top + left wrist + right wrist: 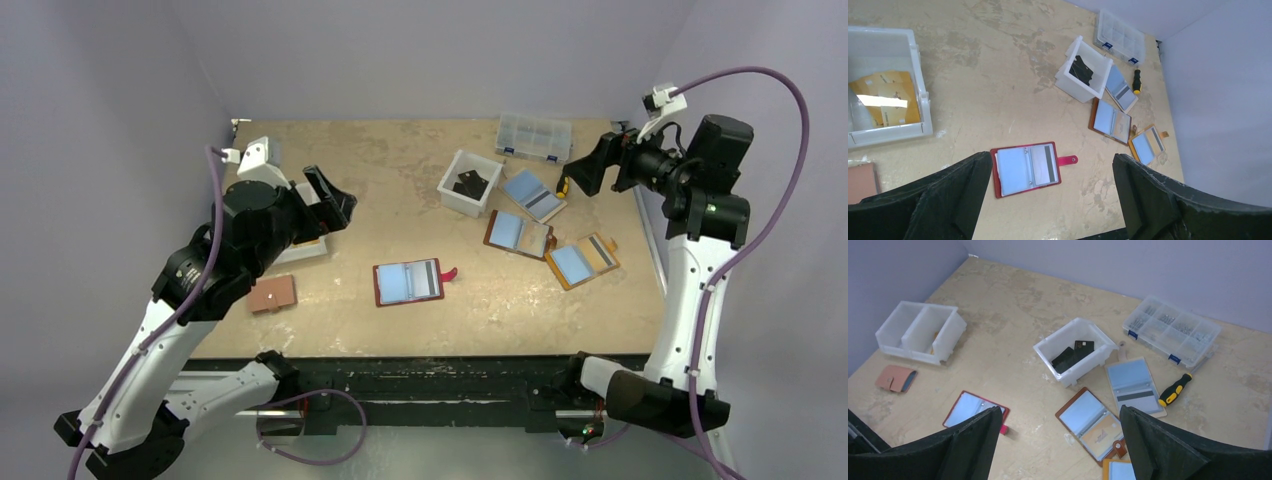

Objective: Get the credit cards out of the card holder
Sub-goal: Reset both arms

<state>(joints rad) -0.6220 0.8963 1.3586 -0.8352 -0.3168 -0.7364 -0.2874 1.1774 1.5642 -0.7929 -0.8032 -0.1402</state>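
Red holder (1029,169) sleeving cards (1014,171), black items (1080,70) in bin (1068,83), left tool (1051,165), right tool (1060,412) spread

card holder (408,282) open mid-table; small wallet (273,294) left; bin (468,183) behind-right; compartment box (535,137) far back

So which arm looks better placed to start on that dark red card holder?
Left. The left gripper, open, hangs nearer the card holder; its wrist view shows the holder between its fingers. The right gripper is clearly farther away.
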